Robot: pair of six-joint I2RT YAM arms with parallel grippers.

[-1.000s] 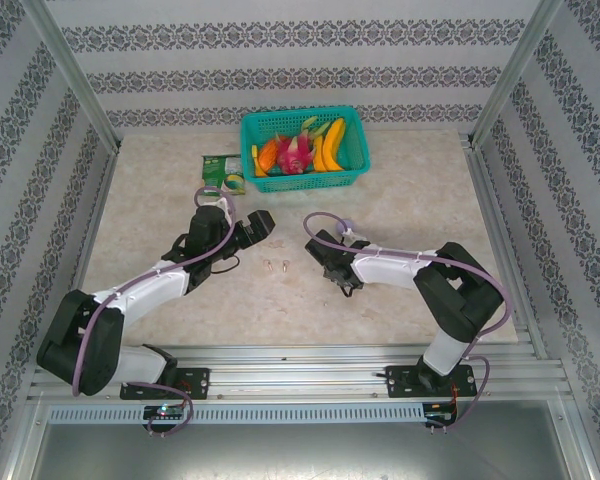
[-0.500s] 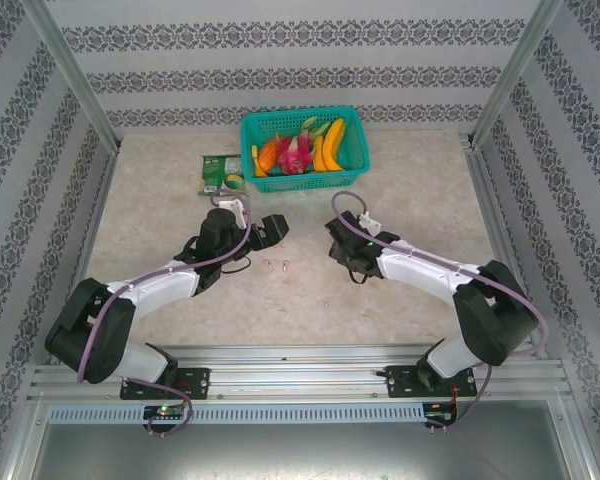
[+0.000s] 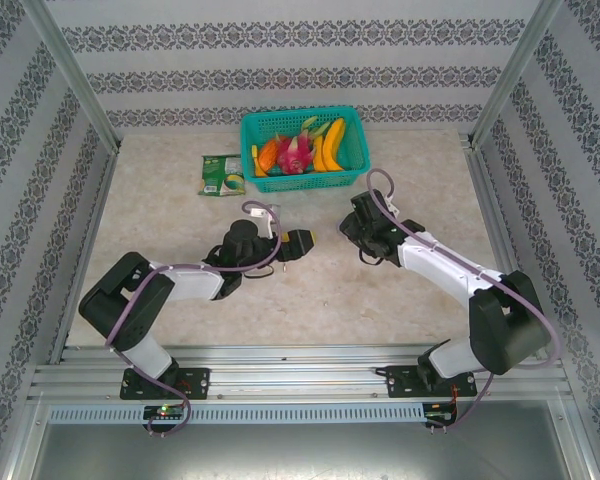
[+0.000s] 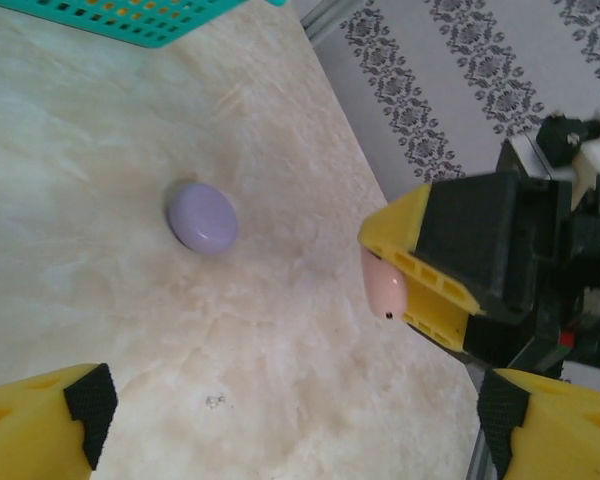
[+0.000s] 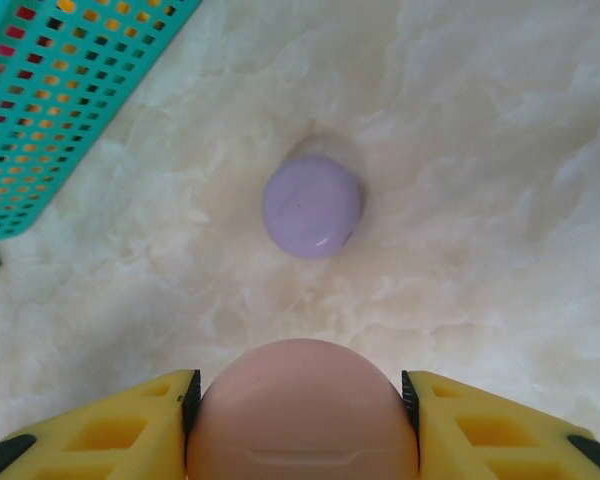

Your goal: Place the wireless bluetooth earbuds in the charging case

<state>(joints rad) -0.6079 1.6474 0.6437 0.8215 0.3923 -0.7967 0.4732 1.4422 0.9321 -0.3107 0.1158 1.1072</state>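
Nearest, the left gripper (image 4: pixel 292 425) is spread wide and empty; what may be the earbuds (image 4: pixel 215 402), tiny specks on the table (image 4: pixel 100 120), should be straddled squarely, one at a time. Beyond, the pink case (image 5: pixel 302 440) is clamped in the right gripper (image 5: pixel 298 388) and should be held level; farther off lies the lilac case (image 5: pixel 312 205).
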